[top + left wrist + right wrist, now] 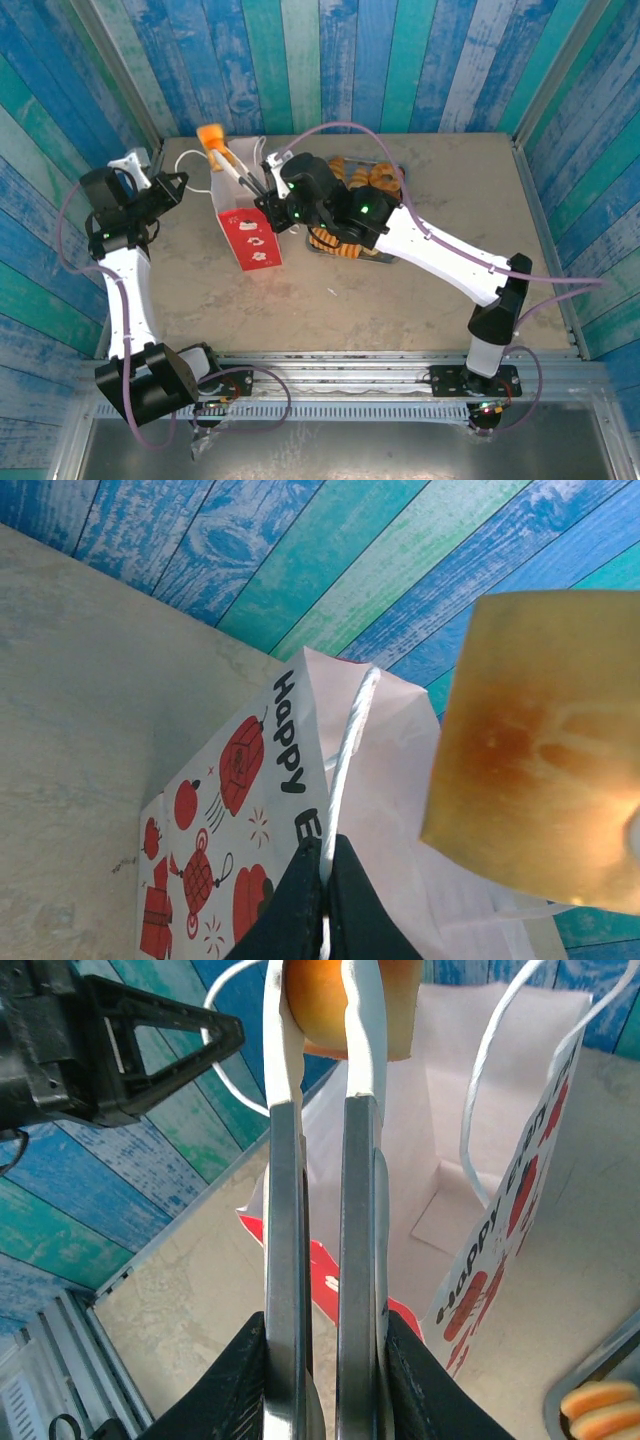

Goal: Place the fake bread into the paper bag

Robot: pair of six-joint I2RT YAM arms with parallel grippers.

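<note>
"Bread, that golden-brown toy piece [210, 135]: where's it sitting?"

"Not sitting at all. It's up in the air by the open mouth of the tall white paper bag with the red printed panel [250, 225], on the mouth's far-left side, not inside. The right gripper [218, 150] has its 2 long silver fingers [285, 1260] closed narrow on it, pinching it right at the tips."

"And the bag itself?"

"Standing towards the far-left part of the tabletop [400, 290], mouth gaping, red panel facing the near edge."

"What about the other arm?"

"The left gripper [322, 880] is at the bag's left side. Its black fingers are pressed together on the white cord handle [350, 730], with the cord running up from between them to the bag's rim."

"Anything else on there?"

"A grey metal tray [565, 1380], just right of the bag and close to the far edge. More ridged golden loaves [335, 243] lie on it, partly hidden under the right arm, so I can't count them."
</note>
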